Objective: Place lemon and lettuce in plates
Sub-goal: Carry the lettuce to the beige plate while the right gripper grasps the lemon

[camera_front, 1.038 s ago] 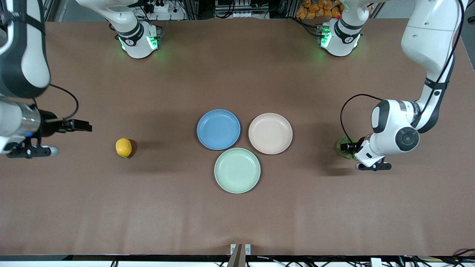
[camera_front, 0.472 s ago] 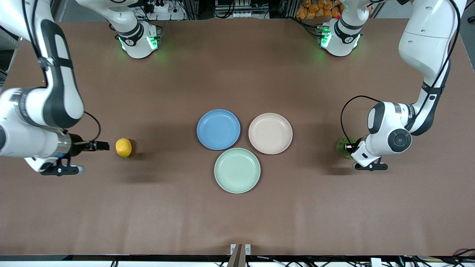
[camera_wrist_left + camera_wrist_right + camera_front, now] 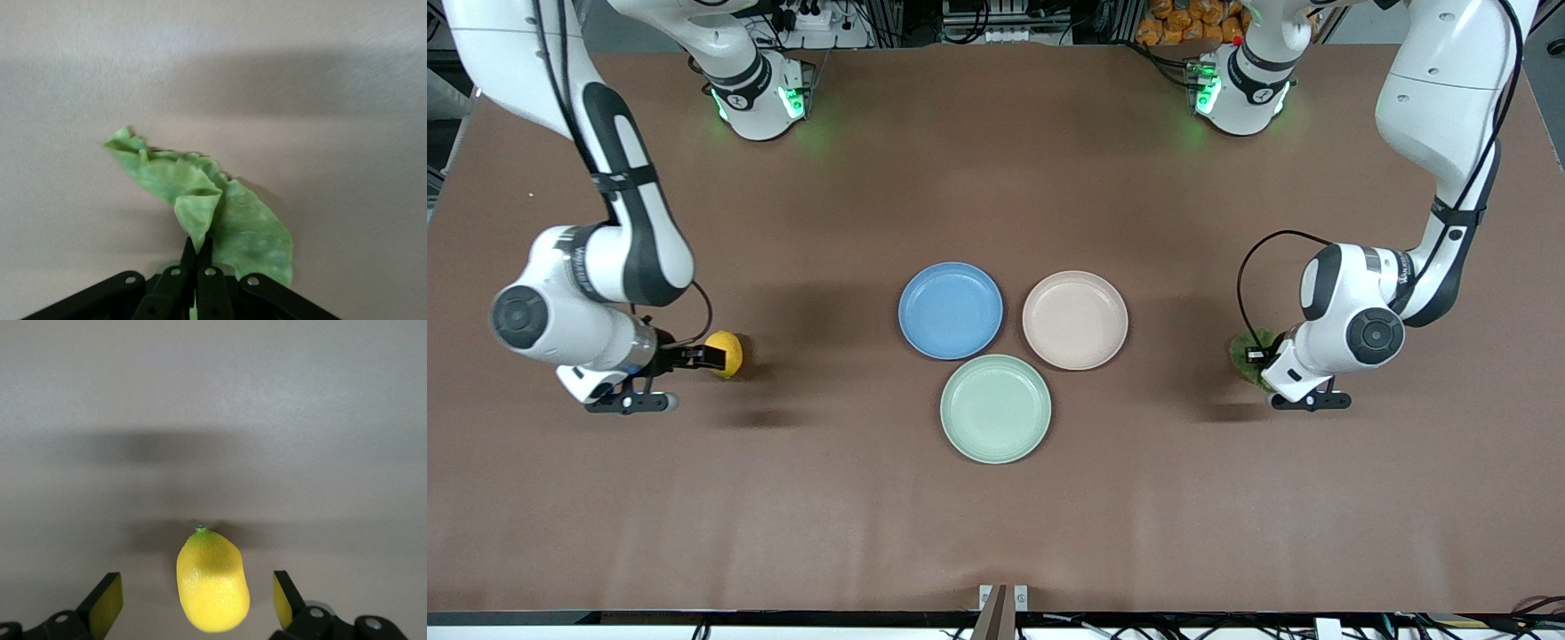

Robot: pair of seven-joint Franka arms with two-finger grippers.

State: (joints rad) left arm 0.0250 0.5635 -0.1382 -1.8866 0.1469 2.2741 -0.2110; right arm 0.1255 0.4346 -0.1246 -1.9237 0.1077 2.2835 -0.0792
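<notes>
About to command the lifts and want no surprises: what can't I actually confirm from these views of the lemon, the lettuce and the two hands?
- Lettuce, front view: mostly covered by the left hand; only an edge shows.
- Lettuce, left wrist view: its lower end is cut off by the frame and the shut fingers.
- Lemon, front view: the part toward the right hand is hidden by the fingers.
- Right wrist view: finger bases cut off; contact with the lemon unconfirmed.
</notes>
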